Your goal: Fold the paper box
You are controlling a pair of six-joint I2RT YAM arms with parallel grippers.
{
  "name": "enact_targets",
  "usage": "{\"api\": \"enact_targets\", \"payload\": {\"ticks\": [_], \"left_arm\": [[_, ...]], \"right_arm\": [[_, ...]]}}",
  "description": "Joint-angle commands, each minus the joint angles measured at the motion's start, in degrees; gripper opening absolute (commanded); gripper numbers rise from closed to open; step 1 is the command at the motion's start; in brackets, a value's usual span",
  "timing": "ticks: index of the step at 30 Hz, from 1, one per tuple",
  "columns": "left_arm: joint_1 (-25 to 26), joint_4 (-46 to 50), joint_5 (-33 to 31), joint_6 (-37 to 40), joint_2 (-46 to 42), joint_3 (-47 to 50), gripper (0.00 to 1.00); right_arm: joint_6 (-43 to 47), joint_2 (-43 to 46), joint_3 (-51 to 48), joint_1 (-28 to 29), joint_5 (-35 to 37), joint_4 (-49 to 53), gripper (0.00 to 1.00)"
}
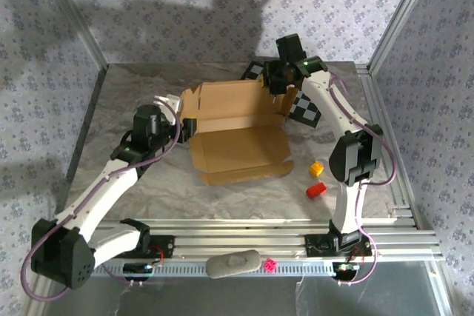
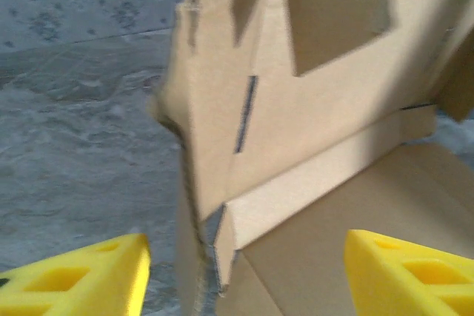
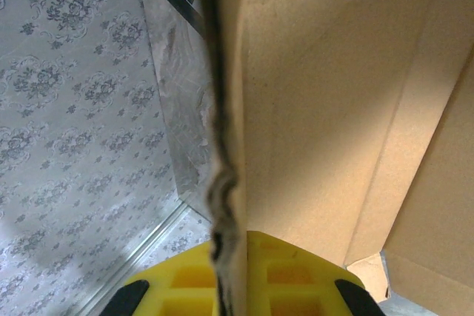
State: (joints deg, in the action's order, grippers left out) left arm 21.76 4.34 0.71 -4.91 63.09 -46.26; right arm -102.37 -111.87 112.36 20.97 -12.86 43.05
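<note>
The right gripper, its arm stretched toward the upper centre of the overhead view, is clamped on a raised wall edge of the paper box. The left gripper, its arm bent in from the lower left, faces the box's left corner with jaws spread, holding nothing. The fold looks partway done: the back panel is up, while the front panel and flaps lie flat.

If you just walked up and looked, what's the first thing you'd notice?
A half-folded brown cardboard paper box sits mid-table, its back wall raised. The right pincer is shut on that wall's edge at the far right, while the open left pincer faces the box's left corner.
</note>
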Motion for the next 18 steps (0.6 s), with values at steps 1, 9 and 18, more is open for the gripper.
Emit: {"api": "enact_targets", "payload": {"ticks": [1,9,18], "left_arm": [[0.1,-0.5,-10.3,1.6,4.2,-5.0,0.57],[1.8,2.4,-21.0,-4.3,12.3,-11.4,0.0],[5.6,8.8,-31.6,-17.7,17.2,-15.4,0.02]], "right_arm": [[0.0,-0.1,0.6,-0.1,-0.2,0.2,0.0],[-0.4,0.6,-0.8,0.7,0.4,-1.0,0.0],[-2.2,4.0,-9.6,3.9,4.6,-10.8,0.0]]}}
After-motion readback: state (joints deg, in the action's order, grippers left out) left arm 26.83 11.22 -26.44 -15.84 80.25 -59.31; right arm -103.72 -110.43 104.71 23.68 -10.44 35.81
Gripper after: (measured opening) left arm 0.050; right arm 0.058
